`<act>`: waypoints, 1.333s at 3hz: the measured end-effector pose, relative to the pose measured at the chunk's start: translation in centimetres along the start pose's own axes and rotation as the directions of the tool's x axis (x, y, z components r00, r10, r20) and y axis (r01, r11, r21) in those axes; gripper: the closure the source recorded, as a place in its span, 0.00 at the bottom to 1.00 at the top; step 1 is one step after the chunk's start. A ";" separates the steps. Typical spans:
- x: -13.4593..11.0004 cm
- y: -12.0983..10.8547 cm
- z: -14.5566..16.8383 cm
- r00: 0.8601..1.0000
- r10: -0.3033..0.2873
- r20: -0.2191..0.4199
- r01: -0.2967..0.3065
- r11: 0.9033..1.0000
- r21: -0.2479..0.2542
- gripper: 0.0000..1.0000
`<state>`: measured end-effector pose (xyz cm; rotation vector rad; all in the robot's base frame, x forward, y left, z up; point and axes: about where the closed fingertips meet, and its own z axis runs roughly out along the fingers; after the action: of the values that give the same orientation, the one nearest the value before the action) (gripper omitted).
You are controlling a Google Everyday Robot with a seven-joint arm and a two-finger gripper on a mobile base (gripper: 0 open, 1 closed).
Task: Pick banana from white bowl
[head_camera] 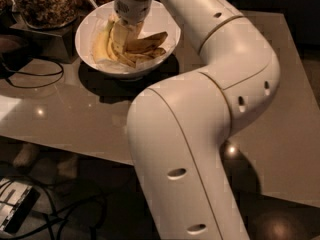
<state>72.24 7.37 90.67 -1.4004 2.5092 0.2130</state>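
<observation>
The white bowl (167,26) stands at the back left of the brown table (75,114). The yellow banana (101,47) lies curved along the bowl's left side. Two browner banana pieces (148,42) lie to its right. My gripper (122,38) reaches straight down into the bowl from the white wrist (132,1). It sits on the fruit between the yellow banana and the brown pieces. My arm hides part of the bowl's far rim.
A clear glass jar of brown nuts (45,4) stands left of the bowl on a dark stand. A black cable (30,76) loops on the table at the left. My large white arm (200,149) fills the foreground. A device (15,209) lies on the floor.
</observation>
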 end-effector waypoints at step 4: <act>1.9 6.0 -5.4 0.996 -0.086 0.032 0.084 0.994 0.070 1.00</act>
<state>65.35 7.60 95.29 -1.4602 2.3995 0.1325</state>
